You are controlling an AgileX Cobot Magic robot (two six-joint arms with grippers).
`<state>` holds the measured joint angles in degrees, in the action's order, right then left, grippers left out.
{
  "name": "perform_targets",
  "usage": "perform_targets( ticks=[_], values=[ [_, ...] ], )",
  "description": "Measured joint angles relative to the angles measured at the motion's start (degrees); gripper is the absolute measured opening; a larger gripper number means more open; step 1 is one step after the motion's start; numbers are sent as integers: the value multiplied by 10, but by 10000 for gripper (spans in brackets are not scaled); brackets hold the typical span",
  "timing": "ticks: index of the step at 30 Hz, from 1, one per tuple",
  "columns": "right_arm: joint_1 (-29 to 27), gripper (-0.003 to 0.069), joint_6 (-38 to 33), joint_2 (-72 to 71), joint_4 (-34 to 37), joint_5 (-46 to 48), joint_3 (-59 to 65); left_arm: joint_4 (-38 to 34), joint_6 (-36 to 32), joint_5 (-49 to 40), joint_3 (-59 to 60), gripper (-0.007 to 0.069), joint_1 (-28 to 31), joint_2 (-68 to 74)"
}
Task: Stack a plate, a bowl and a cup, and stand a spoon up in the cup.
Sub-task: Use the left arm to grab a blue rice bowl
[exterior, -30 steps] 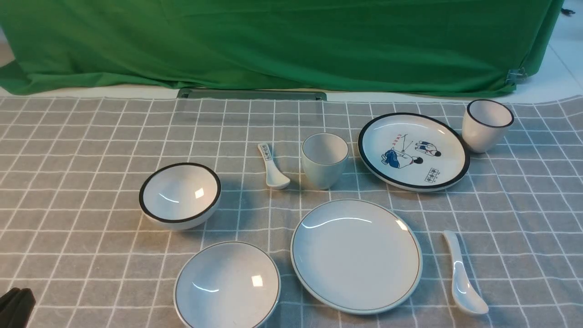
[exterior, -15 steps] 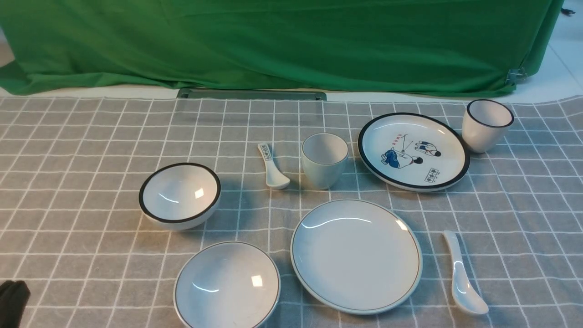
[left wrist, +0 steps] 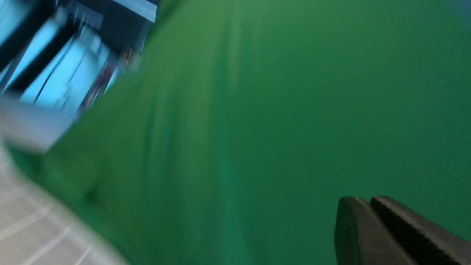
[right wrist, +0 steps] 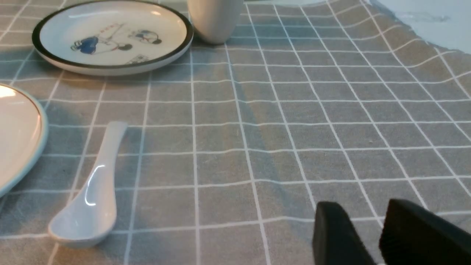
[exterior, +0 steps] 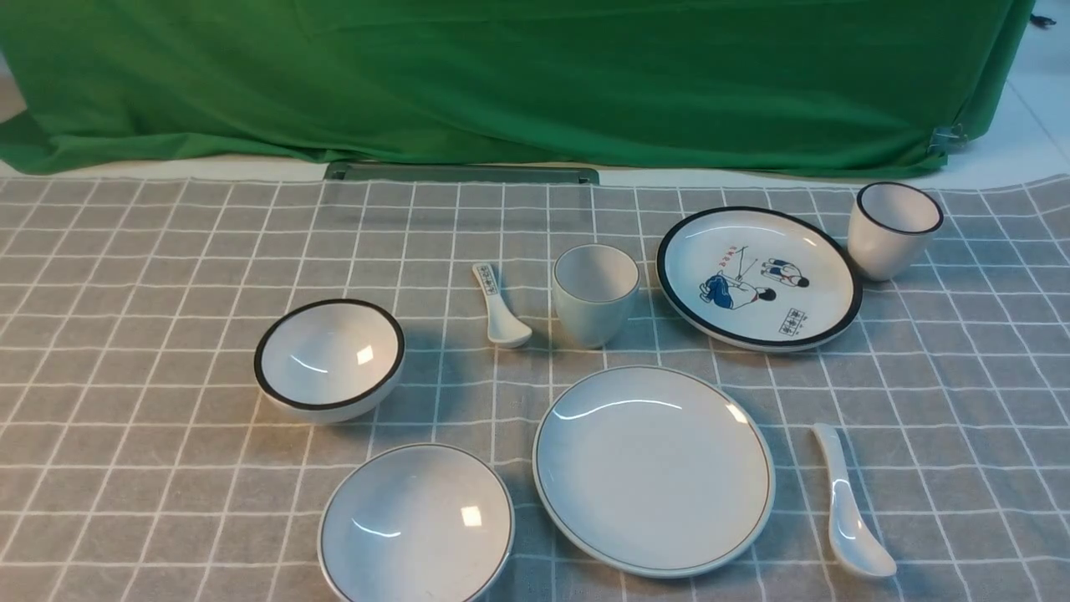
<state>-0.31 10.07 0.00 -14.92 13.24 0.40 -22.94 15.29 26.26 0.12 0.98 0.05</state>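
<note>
the left gripper (left wrist: 369, 201) is showing only in its own blurred wrist view, its jaws pressing together on nothing, with the green backdrop cloth (left wrist: 257, 110) behind them. on the grey checked cloth-covered bench (exterior: 150, 251), a deep black-rimmed bowl (exterior: 329, 358) is sitting furthest left. the bowl (exterior: 416, 522) with the thin dark rim line is resting in front of it, at the near edge, just beside the plate (exterior: 654, 468) but not touching it. a small spoon with a patterned handle (exterior: 500, 308) is lying beyond them, bowl end toward the robot, near the cup (exterior: 595, 293), which is standing upright and empty behind the plate. the plate is lying flat and bare. a cartoon plate with a thick black rim (exterior: 759, 276) is sitting further back on the right, and a black-rimmed cup (exterior: 893, 227) is standing just beside its far right edge. the spoon (exterior: 848, 506) is lying right of the plate, apart from it, handle pointing away. the right gripper (right wrist: 362, 213) is hovering low over bare cloth right of the spoon, its jaws standing apart and empty.
</note>
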Motion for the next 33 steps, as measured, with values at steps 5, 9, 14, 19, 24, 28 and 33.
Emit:
perform_targets(
  ticks=[5, 9, 14, 19, 24, 28, 33],
  values=[
    [0, 242, 92, 0, 64, -117, 0, 100, 75, -143, -155, 17, 0, 51],
    [0, 242, 178, 0, 87, -217, 0, 145, 55, -391, -323, 17, 0, 189],
    [0, 242, 192, 0, 90, -260, 0, 113, -86, -683, -457, 17, 0, 401],
    [0, 240, 196, 0, 93, -291, 0, 51, -202, -779, -473, 17, 0, 589],
    [20, 124, 234, 17, 88, -178, -61, 42, -228, -775, -473, 4, -39, 685],
    [105, 28, 110, 150, 88, 84, -266, 112, -145, -751, -483, 1, -142, 736],
    [198, 23, 22, 320, 87, 320, -408, 187, -86, -744, -513, 1, -211, 782]
  ],
)
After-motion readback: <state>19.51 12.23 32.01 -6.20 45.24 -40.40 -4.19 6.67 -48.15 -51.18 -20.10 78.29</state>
